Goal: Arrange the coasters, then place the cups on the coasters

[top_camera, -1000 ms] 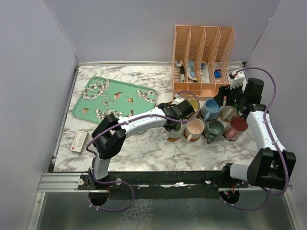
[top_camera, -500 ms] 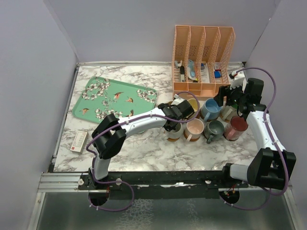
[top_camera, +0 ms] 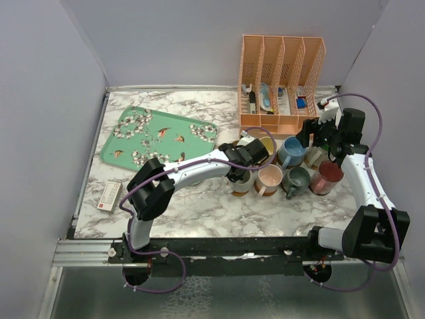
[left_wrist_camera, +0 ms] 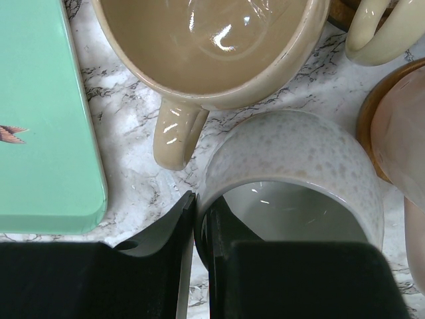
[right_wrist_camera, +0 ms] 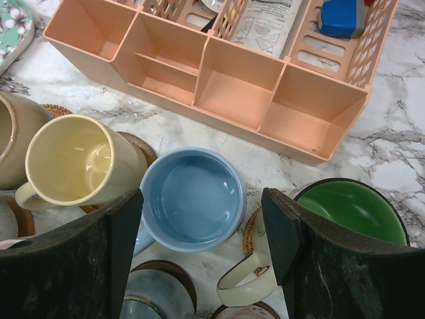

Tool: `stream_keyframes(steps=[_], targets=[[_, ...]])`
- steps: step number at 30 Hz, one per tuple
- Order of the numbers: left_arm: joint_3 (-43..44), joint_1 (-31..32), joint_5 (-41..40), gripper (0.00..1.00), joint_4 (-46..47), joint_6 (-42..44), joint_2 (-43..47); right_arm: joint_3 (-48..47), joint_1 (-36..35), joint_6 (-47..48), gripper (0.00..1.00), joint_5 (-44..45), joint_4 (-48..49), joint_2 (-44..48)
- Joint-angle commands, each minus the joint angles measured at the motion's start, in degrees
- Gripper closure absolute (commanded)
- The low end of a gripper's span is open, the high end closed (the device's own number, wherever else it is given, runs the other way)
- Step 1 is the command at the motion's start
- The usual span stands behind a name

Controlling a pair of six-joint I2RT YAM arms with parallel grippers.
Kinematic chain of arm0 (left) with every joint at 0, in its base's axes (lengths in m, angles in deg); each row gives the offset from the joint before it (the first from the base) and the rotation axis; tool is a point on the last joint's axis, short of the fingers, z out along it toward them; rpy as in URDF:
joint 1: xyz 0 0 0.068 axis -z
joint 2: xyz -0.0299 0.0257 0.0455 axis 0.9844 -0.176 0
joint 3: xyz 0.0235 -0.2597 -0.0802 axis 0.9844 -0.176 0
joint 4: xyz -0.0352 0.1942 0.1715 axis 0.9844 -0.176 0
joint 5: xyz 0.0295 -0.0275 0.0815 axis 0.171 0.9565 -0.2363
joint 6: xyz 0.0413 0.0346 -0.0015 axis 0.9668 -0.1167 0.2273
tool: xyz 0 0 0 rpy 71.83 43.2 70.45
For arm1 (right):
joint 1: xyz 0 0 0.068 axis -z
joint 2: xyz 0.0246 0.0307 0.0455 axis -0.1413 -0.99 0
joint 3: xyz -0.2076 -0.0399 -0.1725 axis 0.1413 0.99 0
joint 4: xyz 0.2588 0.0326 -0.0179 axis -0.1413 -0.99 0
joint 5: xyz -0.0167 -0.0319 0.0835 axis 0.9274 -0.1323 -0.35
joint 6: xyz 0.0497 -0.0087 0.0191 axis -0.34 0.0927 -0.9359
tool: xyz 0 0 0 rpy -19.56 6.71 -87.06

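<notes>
Left pincer (left_wrist_camera: 198, 206) pinches the cream cup (left_wrist_camera: 292, 153) rim at lower centre of the frame — right pincer (right_wrist_camera: 201, 212) spread, blue cup (right_wrist_camera: 192, 193) showing between its fingers.

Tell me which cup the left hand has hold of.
The cream speckled cup: the left hand pinches its rim between both fingers, unlike the tan cup beside it.

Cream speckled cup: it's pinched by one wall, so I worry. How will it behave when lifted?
Glossy glaze: the cream speckled cup may slip between the left fingers. Held at one wall, it will probably tilt. It looks ceramic: rigid, but liable to chip against the tan cup nearby.
</notes>
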Motion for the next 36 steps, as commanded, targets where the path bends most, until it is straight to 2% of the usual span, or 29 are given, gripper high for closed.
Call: stream_keyframes(steps=[1, 18, 36], targets=[[0.07, 0.43, -1.11, 0.91, 2.18, -0.93, 1.37, 0.53, 0.41, 0.80, 0.27, -1.65, 1.11, 0.13], [0.08, 0.43, -1.27, 0.90, 2.33, -0.76, 0.62, 0.54, 0.41, 0.85, 0.27, -1.85, 1.04, 0.12], [-0.88, 0.43, -1.71, 0.83, 2.86, -0.54, 0.81, 0.54, 0.41, 0.93, 0.27, -1.82, 1.02, 0.45]])
